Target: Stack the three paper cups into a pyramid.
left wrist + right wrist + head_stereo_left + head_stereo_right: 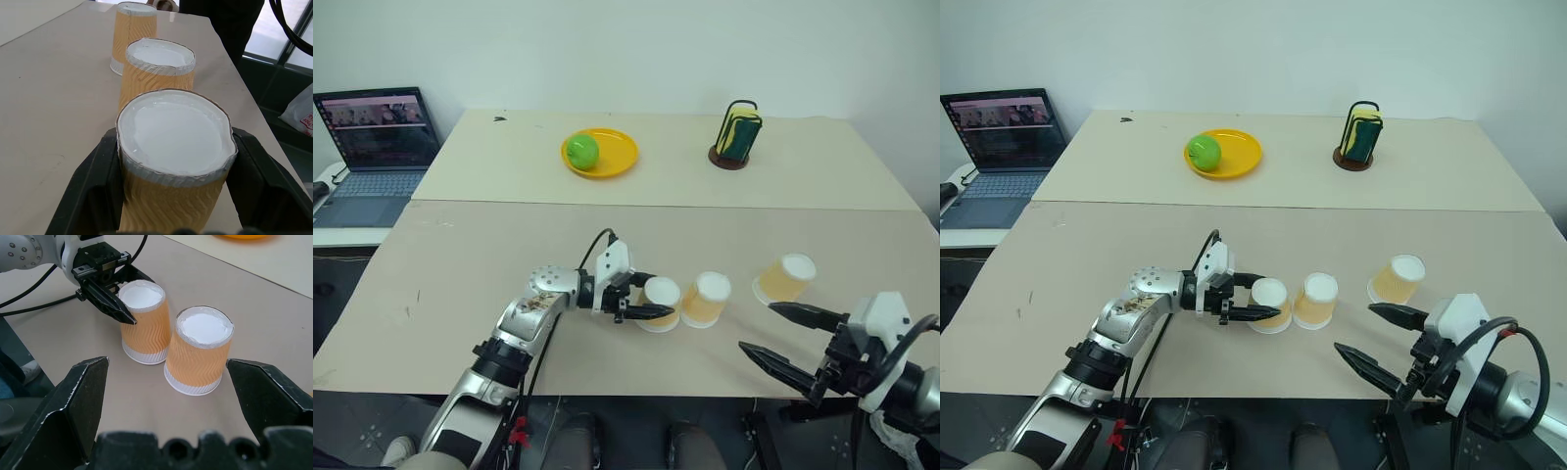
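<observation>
A: Head views first. Where do the cups stand?

B: Three paper cups sit upside down in a row on the near table (pixel 460 294). The left cup (pixel 661 303) and the middle cup (pixel 706 299) stand just beside each other; the right cup (pixel 784 278) stands apart from them. No cup rests on another.

A: Gripper status?

B: The left gripper (pixel 646 297) points toward the robot's right, its two black fingers pinching the left cup, one on each side. The right gripper (pixel 786 338) hovers near the table's front edge, fingers spread wide, nothing between them, close to the right cup but not touching it.

A: Other items?

B: On the far table (pixel 803 186): a green apple (pixel 582 151) on a yellow plate (pixel 617 155), and a sponge holder (pixel 737 135). A laptop (pixel 380 147) stands open at the left.

A: Left wrist view?

B: The left cup (pixel 173 166) is clamped between the two fingers (pixel 88 191). The middle cup (pixel 159 68) and right cup (pixel 134 34) line up beyond it.

A: Right wrist view?

B: The spread fingers (pixel 73 401) frame the middle cup (pixel 198 350). The left gripper (pixel 128 298) grips the left cup (pixel 145 323).
</observation>
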Robot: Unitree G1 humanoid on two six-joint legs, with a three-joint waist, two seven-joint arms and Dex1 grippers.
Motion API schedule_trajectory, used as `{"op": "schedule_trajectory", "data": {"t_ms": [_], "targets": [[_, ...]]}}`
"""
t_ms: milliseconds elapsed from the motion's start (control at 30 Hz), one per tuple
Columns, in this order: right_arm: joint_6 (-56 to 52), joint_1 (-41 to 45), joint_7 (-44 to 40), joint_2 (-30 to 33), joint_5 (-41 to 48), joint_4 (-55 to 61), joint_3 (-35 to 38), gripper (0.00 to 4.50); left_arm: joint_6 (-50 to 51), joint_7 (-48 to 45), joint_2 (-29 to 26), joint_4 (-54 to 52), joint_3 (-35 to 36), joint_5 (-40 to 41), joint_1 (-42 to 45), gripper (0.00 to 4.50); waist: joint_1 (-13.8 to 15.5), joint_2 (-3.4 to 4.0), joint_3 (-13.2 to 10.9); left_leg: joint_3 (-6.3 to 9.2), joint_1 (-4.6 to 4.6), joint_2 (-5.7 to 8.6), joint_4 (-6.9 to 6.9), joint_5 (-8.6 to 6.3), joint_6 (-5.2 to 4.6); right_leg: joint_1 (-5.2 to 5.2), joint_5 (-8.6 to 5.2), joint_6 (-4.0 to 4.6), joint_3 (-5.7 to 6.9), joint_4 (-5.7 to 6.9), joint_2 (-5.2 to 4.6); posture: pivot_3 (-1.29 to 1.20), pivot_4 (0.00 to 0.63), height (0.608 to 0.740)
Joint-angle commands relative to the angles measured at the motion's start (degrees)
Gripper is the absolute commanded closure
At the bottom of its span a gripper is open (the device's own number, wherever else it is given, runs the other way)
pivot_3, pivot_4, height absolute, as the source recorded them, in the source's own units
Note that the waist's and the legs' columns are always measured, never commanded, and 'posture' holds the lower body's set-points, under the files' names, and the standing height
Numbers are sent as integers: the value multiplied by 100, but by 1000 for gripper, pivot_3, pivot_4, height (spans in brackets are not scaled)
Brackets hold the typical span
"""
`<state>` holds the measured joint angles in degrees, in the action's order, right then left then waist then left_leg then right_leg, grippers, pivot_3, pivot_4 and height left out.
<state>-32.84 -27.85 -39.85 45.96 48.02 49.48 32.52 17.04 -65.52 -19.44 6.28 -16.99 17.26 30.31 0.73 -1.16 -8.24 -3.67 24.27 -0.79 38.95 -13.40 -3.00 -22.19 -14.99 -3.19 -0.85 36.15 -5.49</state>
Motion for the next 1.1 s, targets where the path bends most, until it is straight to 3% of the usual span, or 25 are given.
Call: {"op": "schedule_trajectory", "data": {"t_ms": [33, 133, 167, 433, 800, 1100], "targets": [[-17, 71, 17, 38, 90, 107, 138, 0, -102, -24, -27, -74, 13, -57, 70, 1073, 0, 0, 0, 0, 0, 0, 0, 0, 0, 0, 0, 0, 0, 0, 0, 0, 150, 735], [-21, 97, 13, 50, 93, 90, 125, 0, -94, -5, -39, -99, 27, -65, 50, 89, 0, 0, 0, 0, 0, 0, 0, 0, 0, 0, 0, 0, 0, 0, 0, 0, 150, 735], [-20, 96, 5, 51, 94, 86, 129, 0, -99, -1, -47, -112, 24, -75, 43, 31, 0, 0, 0, 0, 0, 0, 0, 0, 0, 0, 0, 0, 0, 1, 0, 0, 150, 735], [-28, 131, -51, 82, 79, 16, 114, 0, 69, -71, -198, -379, 86, 37, -38, 31, -1, 0, 0, 0, 0, 0, 0, 0, 0, 0, 0, 0, 0, 0, 0, 0, 150, 735], [30, 94, -170, 30, -51, -221, 46, 0, 687, -86, -968, -1578, 461, 482, -429, 31, -4, 1, 0, 0, -2, -2, 0, 0, 0, 0, 0, 0, -1, 1, -4, 0, 150, 735], [271, 81, 67, -328, -878, -1268, 115, 0, 1495, 475, -1128, -2908, 1011, 1229, -926, 31, -2, 1, 0, 0, 0, -2, -1, -1, -1, 0, 0, 0, -1, -2, -5, 0, 150, 735]]}}
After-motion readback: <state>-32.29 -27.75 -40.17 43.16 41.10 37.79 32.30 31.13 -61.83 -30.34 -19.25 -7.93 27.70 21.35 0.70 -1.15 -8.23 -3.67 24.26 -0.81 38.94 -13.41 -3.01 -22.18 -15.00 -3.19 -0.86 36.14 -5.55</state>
